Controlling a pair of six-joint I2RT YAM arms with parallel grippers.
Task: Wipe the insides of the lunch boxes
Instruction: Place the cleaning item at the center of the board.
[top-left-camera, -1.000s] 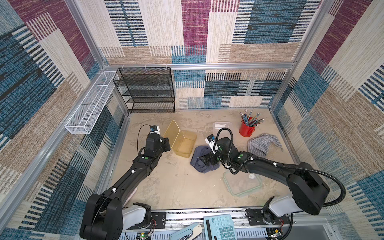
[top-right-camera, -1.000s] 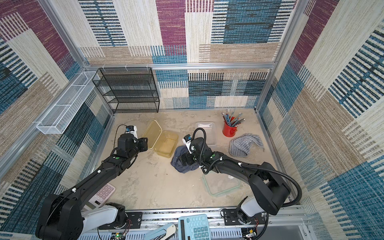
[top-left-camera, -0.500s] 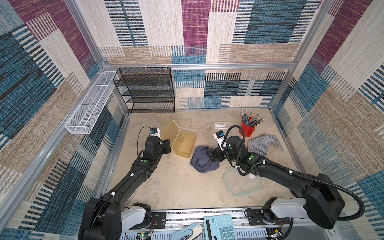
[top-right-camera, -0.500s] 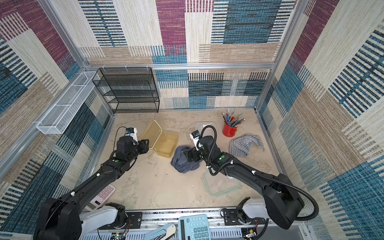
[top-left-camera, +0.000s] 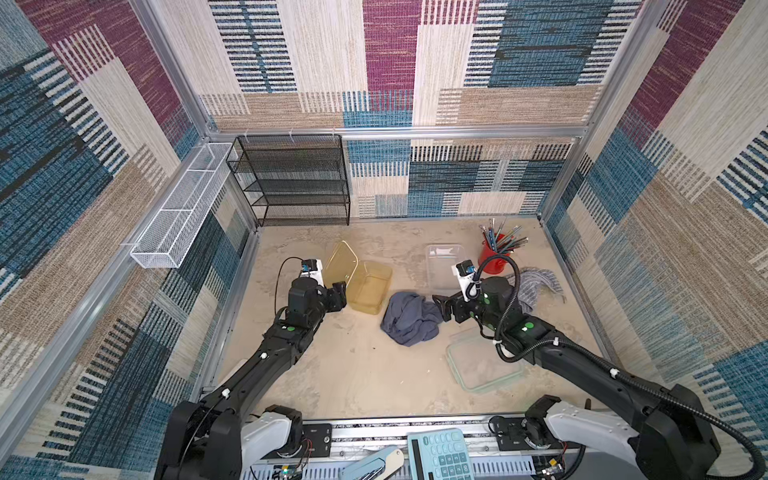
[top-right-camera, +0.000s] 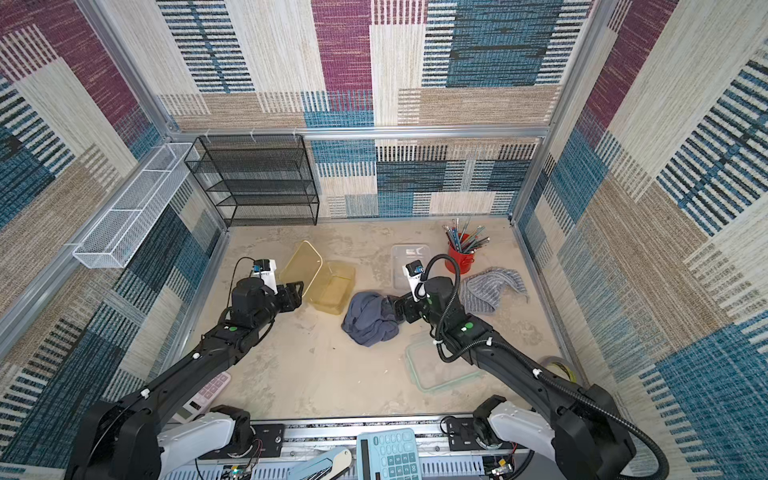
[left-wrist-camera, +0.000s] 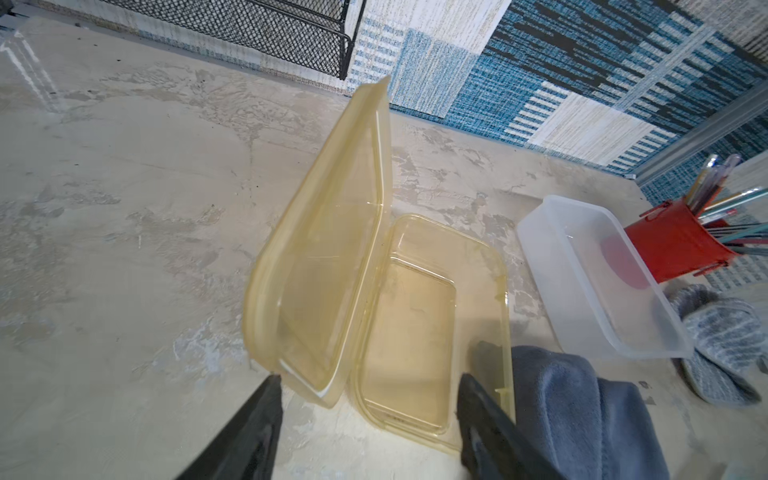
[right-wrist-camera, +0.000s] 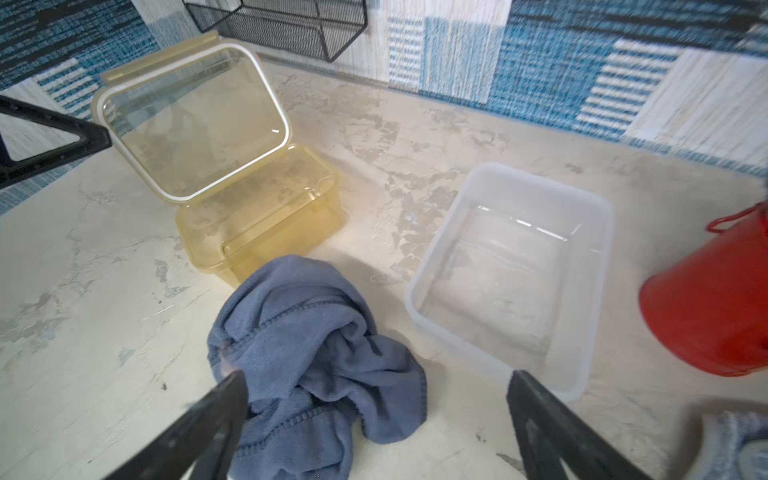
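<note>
The amber box (top-left-camera: 371, 289) stands open mid-frame, its lid (top-left-camera: 341, 262) tilted upright; the clear box (top-left-camera: 441, 266) lies open to its right.

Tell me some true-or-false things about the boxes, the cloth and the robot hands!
1. The yellow lunch box has its lid standing up. True.
2. The blue cloth is inside the clear lunch box. False: it lies crumpled on the table, in front of the two boxes.
3. The right gripper is open and holds nothing. True.
4. The red cup is empty. False: pens stand in it.
</note>
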